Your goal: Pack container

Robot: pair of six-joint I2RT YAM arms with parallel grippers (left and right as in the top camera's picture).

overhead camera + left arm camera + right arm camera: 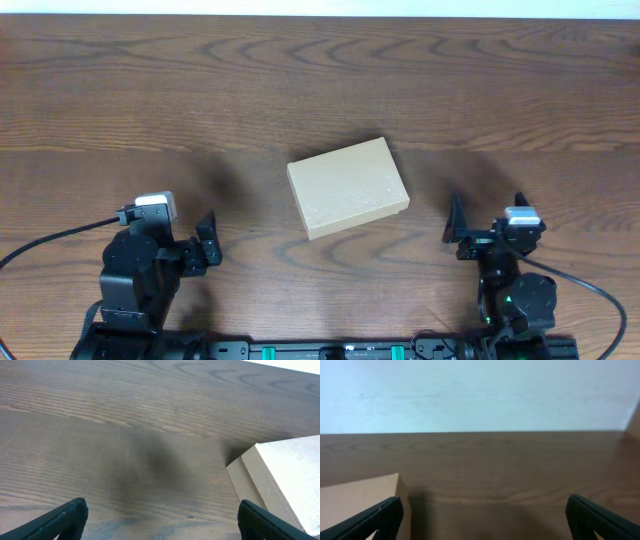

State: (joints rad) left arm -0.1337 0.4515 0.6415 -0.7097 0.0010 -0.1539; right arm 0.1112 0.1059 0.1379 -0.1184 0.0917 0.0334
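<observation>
The container (pixel 348 187) is a small plain tan cardboard box with its lid down, lying at the middle of the wooden table. Its corner shows at the right of the left wrist view (pixel 280 475) and at the lower left of the right wrist view (pixel 360 502). My left gripper (pixel 208 242) is open and empty, to the box's left and nearer the front edge; its fingers show in the left wrist view (pixel 160 522). My right gripper (pixel 456 230) is open and empty, to the box's right; its fingers show in the right wrist view (pixel 482 517). No items for packing are in view.
The dark wooden table (pixel 320 80) stretches behind and around the box. A pale wall (pixel 480 395) stands beyond the table's far edge. Cables run from both grippers out to the sides.
</observation>
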